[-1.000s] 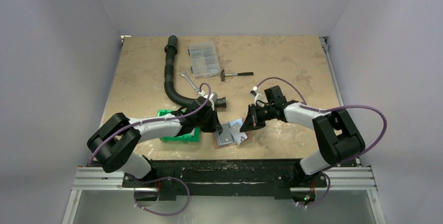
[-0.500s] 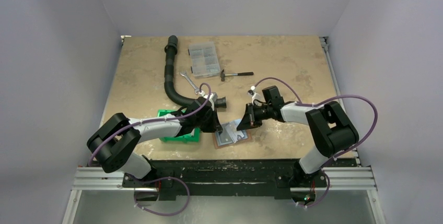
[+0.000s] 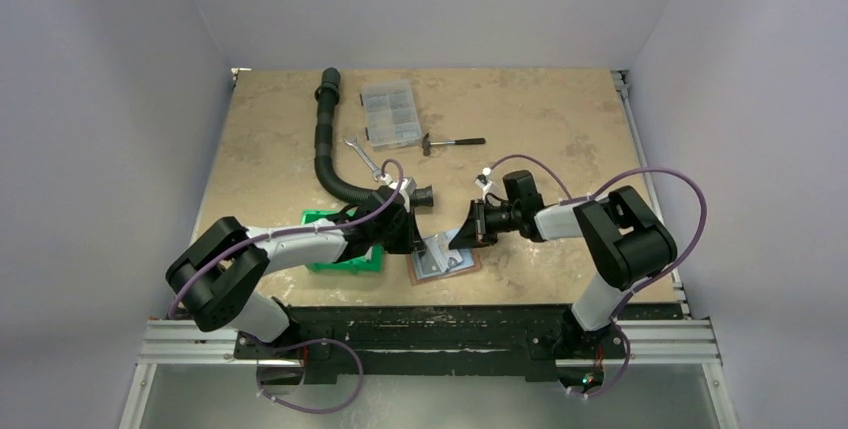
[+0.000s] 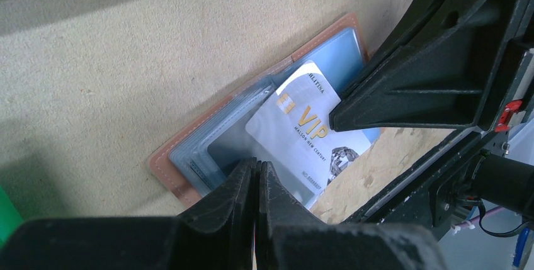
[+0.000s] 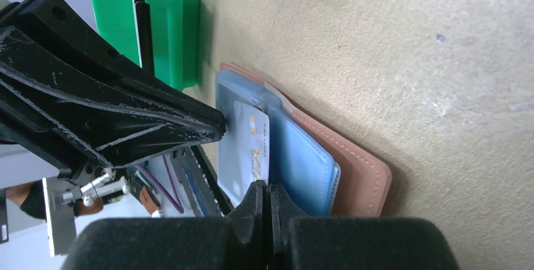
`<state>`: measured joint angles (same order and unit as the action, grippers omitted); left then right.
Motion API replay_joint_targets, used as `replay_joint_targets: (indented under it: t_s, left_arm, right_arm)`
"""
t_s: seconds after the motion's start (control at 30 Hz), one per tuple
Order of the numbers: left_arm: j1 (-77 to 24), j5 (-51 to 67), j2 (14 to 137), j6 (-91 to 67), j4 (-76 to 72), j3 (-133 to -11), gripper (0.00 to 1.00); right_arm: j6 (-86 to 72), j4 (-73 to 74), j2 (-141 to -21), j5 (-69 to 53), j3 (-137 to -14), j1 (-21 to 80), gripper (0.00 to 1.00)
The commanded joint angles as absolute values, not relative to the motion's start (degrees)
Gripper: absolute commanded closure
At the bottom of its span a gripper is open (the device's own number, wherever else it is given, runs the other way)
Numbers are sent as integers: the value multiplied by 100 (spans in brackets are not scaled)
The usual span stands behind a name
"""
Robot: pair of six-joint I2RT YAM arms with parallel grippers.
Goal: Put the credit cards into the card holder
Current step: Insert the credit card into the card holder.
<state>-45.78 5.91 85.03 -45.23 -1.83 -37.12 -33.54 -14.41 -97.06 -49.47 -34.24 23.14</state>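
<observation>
The card holder [image 4: 179, 157] lies open near the table's front edge, reddish-brown outside with grey-blue pockets. It also shows in the top view [image 3: 432, 267] and the right wrist view [image 5: 359, 172]. A white credit card [image 4: 305, 138] with gold "VIP" lettering sits partly inside a pocket, also seen edge-on [image 5: 253, 141]. My left gripper [image 4: 257, 168] is shut, its tips resting on a clear pocket by the card's near edge. My right gripper [image 5: 266, 189] is shut, its tips against the card's outer edge. In the top view the left gripper [image 3: 416, 245] and right gripper [image 3: 462, 241] flank the holder.
The green bin [image 3: 345, 257] stands left of the holder, with a dark card [image 5: 143, 31] upright in it. Farther back lie a black corrugated hose [image 3: 328, 139], a wrench [image 3: 362, 157], a clear compartment box [image 3: 390, 112] and a small hammer [image 3: 452, 141].
My right gripper has moved left toward the holder, its arm folding in. The white card has slid further into the holder. The left arm has stayed put.
</observation>
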Motion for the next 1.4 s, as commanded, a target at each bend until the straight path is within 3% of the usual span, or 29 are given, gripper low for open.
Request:
replay_joint_targets:
  t_s: [0.0,0.27,0.43,0.57,0.83,1.13,1.37]
  left_arm:
    - [-4555,281,8578,-4306,501,-3437,100]
    - [-4558,514,8324,-4464,381,-3478,100]
    - [-4554,344,7681,-4526,807,-3733,68]
    - [-4556,73,7251,-4452,1229,-3875,58]
    - [-4648,295,7726,-4575,704,-3498,99]
    - [-4800,-434,7959,-4595,951,-3461,100]
    - [-4923,-188,8202,-4810,484,-3290,100]
  right_arm:
    - [-4155,-2815,-9569,-4694,-2940,2347,100]
    - [-5091,-3965,-9396,-4121,-2217,2485,100]
    - [-4996,-3843,-9413,-4073,-2239,2485,100]
    - [-4799,-3525,-9343,-3982,-2317,2481,98]
    - [-4685,-3432,-9296,-3908,-2288,2494,92]
    - [-4395,-2982,-9002,-3616,-2347,2617,79]
    - [-4628,-2594,-8611,-2941,-2499,3217,88]
